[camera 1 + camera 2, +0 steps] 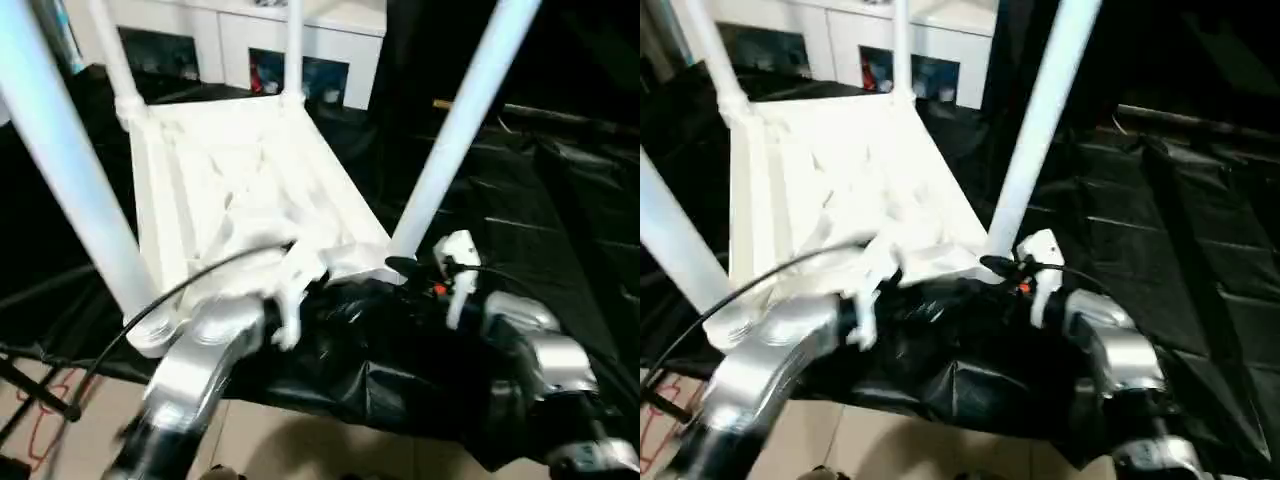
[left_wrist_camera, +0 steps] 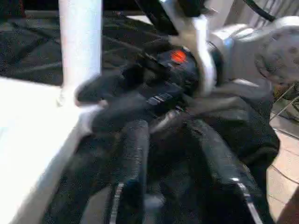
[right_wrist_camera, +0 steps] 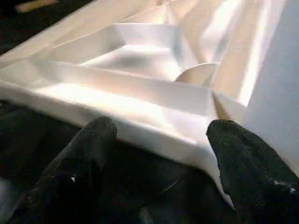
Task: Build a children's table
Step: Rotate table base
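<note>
Left eye view: children's table lies upside down on black sheeting, four legs up; white cabinet stands behind; a black cable crosses the left forearm. Right wrist view: right gripper has fingers well apart at the tabletop's near edge, just beside a leg. Left wrist view: left gripper fingers stand apart, holding nothing, the right wrist in front.

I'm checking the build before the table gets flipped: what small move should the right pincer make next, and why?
Probably close on the tabletop's near edge. The right pincer stands open with its fingers either side of that rim, and all four legs already stand in the upturned table's sockets.
</note>
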Motion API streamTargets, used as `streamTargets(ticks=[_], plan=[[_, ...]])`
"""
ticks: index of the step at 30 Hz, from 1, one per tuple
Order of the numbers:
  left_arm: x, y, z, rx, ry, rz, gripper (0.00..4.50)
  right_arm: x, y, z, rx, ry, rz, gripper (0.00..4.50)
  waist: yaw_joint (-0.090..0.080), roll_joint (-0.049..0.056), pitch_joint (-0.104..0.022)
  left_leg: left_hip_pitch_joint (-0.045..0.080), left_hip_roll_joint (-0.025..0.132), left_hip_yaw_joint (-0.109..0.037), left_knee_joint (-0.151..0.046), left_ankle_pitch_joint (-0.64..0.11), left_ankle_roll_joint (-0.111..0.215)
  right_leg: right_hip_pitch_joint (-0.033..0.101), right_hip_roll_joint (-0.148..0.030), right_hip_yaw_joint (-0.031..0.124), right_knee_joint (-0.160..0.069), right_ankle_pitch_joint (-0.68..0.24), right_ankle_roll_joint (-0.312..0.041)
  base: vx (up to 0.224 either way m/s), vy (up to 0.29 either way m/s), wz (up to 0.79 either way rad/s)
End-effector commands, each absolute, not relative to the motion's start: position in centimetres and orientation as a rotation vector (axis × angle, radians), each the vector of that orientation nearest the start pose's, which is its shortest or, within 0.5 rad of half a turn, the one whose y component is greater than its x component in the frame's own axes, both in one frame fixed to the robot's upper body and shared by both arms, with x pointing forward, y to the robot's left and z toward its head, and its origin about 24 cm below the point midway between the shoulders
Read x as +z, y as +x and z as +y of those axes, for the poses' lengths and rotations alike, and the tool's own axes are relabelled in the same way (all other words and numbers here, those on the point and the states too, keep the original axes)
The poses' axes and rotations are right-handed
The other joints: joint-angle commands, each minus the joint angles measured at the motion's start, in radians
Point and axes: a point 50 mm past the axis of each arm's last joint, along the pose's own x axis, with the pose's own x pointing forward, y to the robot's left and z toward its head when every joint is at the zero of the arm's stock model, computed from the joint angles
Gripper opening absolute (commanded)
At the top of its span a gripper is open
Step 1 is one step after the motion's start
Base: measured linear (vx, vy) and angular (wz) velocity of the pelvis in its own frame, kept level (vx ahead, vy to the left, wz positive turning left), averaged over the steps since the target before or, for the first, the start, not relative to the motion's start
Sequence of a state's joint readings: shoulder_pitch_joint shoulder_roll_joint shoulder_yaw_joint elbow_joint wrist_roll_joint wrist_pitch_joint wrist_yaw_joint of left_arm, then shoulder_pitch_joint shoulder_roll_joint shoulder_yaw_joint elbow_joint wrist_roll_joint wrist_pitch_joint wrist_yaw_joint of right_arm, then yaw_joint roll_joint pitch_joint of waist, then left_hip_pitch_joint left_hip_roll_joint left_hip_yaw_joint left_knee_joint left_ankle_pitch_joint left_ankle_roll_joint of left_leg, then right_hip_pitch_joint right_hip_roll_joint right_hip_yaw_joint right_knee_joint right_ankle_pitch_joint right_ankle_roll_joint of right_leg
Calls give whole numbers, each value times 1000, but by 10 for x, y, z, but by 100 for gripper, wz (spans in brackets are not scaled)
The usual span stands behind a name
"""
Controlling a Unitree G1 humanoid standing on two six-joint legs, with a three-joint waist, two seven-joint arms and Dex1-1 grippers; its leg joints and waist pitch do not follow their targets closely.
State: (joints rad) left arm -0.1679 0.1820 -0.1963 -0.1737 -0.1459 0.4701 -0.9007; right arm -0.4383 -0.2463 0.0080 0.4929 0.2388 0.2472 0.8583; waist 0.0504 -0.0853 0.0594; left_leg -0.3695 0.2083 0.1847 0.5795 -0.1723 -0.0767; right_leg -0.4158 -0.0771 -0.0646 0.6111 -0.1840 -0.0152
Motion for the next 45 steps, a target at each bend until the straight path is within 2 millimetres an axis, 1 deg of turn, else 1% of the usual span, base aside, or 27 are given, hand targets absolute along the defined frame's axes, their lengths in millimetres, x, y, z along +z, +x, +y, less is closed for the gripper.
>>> streamTargets(ticks=[1, 5, 7, 8, 9, 11, 12, 13, 15, 16, 18, 19, 20, 22, 24, 26, 29, 31, 32, 33, 34, 36, 38, 39, 40, 43, 45], plan=[[77, 237, 87, -1145, -5, 200, 179, 41, 328, -160, 699, 93, 293, 360, -2, -5, -57, 5, 31, -4, -66, -202, 27, 48, -57, 44, -79, -281, -172, 0, 0, 0], [71, 230, 101, -1095, 2, 230, 199, 39, 340, -161, 595, 87, 305, 360, -2, -4, -58, 19, 28, 0, -62, -239, 8, 37, -49, 45, -82, -297, -145, 0, 0, 0], [67, 222, 119, -1072, 3, 269, 216, 38, 350, -161, 499, 83, 316, 360, -6, -6, -60, 9, 26, -3, -65, -226, 1, 45, -51, 44, -73, -277, -144, 0, 0, 0], [67, 221, 121, -1072, 1, 273, 226, 38, 351, -161, 493, 82, 315, 360, -7, -6, -60, 9, 24, -3, -65, -227, 1, 45, -48, 43, -74, -277, -140, 0, 0, 0], [68, 217, 127, -1077, -6, 285, 236, 37, 354, -160, 464, 75, 324, 360, -6, -5, -62, 15, 24, -1, -61, -221, -1, 41, -46, 44, -70, -253, -140, 0, 0, 0], [71, 208, 140, -1108, -12, 320, 236, 37, 359, -158, 415, 58, 328, 360, -8, -4, -65, 13, 24, 0, -61, -199, 1, 43, -44, 44, -62, -203, -157, 0, 0, 0], [71, 205, 142, -1121, -11, 335, 271, 38, 361, -157, 404, 55, 324, 360, -11, -3, -63, 11, 23, 0, -62, -192, 1, 43, -44, 45, -59, -190, -164, 0, 0, 0], [71, 202, 146, -1134, -5, 356, 271, 38, 362, -157, 387, 53, 324, 360, -12, -3, -63, 11, 23, 0, -62, -194, 0, 44, -43, 45, -59, -187, -165, 0, 0, 0], [70, 193, 159, -1166, 16, 419, 274, 39, 367, -157, 342, 57, 321, 360, -16, -5, -61, 11, 21, 1, -63, -225, -4, 43, -42, 44, -61, -220, -156, 0, 0, 0], [70, 189, 165, -1170, 30, 438, 274, 40, 368, -156, 327, 66, 316, 360, -17, -3, -59, 14, 22, 1, -61, -249, -8, 38, -44, 46, -63, -252, -149, 0, 0, 0], [72, 185, 177, -1175, 64, 468, 317, 42, 370, -157, 306, 81, 308, 360, -16, 2, -57, 17, 22, 0, -63, -274, -18, 34, -42, 46, -66, -280, -139, 0, 0, 0], [72, 183, 179, -1177, 71, 474, 318, 42, 371, -157, 302, 84, 307, 360, -18, 3, -56, 17, 23, -1, -64, -282, -21, 34, -40, 46, -66, -284, -136, 0, 0, 0], [75, 181, 185, -1176, 85, 479, 318, 42, 371, -157, 297, 89, 300, 360, -15, 7, -56, 22, 24, -1, -65, -297, -29, 30, -39, 46, -66, -280, -136, 0, 0, 0], [79, 179, 191, -1170, 90, 477, 339, 42, 372, -156, 296, 94, 289, 360, -18, 7, -58, 14, 23, -4, -66, -303, -36, 37, -41, 46, -60, -257, -147, 0, 0, 0], [84, 182, 201, -1133, 90, 451, 362, 41, 371, -154, 316, 88, 280, 360, -20, 6, -57, 15, 22, -2, -64, -310, -34, 35, -40, 48, -62, -256, -148, 0, 0, 0], [90, 186, 216, -1072, 111, 424, 368, 40, 368, -154, 355, 88, 271, 360, -19, 6, -58, 12, 20, -2, -64, -304, -28, 39, -41, 49, -62, -256, -148, 0, 0, 0], [93, 192, 228, -1001, 154, 400, 398, 37, 363, -154, 409, 82, 266, 360, -17, 1, -57, 11, 19, -2, -63, -299, -15, 39, -40, 50, -66, -267, -139, 0, 0, 0], [98, 196, 237, -960, 180, 384, 410, 32, 352, -157, 449, 109, 254, 360, -11, 5, -58, 15, 22, -1, -63, -287, -12, 38, -40, 52, -64, -247, -139, 0, 0, 0], [102, 198, 241, -945, 182, 379, 418, 28, 344, -160, 455, 119, 246, 360, -9, 15, -58, 17, 21, -3, -64, -282, -15, 38, -38, 53, -61, -232, -139, 0, 0, 0], [103, 198, 244, -941, 189, 386, 431, 23, 338, -161, 463, 109, 249, 360, -7, 12, -57, 22, 24, -3, -66, -296, -17, 34, -37, 51, -62, -228, -143, 0, 0, 0], [105, 199, 246, -940, 194, 392, 431, 20, 334, -162, 469, 101, 252, 360, -4, 17, -58, 19, 22, -6, -68, -302, -22, 39, -37, 50, -61, -237, -143, 0, 0, 0], [107, 202, 249, -937, 207, 385, 448, 13, 327, -164, 465, 101, 267, 360, -8, 15, -57, 17, 22, -9, -71, -340, -30, 38, -39, 49, -65, -284, -145, 0, 0, 0], [111, 209, 248, -936, 220, 350, 448, 4, 322, -167, 429, 104, 288, 360, -10, 23, -56, 19, 22, -11, -71, -361, -40, 36, -40, 51, -68, -309, -145, 0, 0, 0], [111, 210, 248, -936, 220, 349, 448, 4, 322, -167, 428, 103, 288, 360, -12, 23, -56, 22, 19, -9, -70, -373, -43, 33, -39, 52, -71, -318, -146, 0, 0, 0], [112, 212, 247, -937, 222, 338, 448, 3, 321, -168, 421, 99, 294, 360, -13, 25, -56, 19, 19, -12, -70, -372, -45, 36, -42, 52, -69, -316, -148, 0, 0, 0], [119, 227, 231, -956, 158, 221, 448, 1, 320, -165, 405, 91, 307, 360, -13, 30, -58, 21, 18, -11, -68, -367, -51, 37, -42, 53, -68, -301, -155, 0, 0, 0], [124, 236, 220, -976, 87, 158, 448, 2, 322, -163, 397, 91, 311, 360, -11, 29, -59, 23, 18, -9, -65, -362, -53, 35, -42, 53, -69, -294, -160, 0, 0, 0]])
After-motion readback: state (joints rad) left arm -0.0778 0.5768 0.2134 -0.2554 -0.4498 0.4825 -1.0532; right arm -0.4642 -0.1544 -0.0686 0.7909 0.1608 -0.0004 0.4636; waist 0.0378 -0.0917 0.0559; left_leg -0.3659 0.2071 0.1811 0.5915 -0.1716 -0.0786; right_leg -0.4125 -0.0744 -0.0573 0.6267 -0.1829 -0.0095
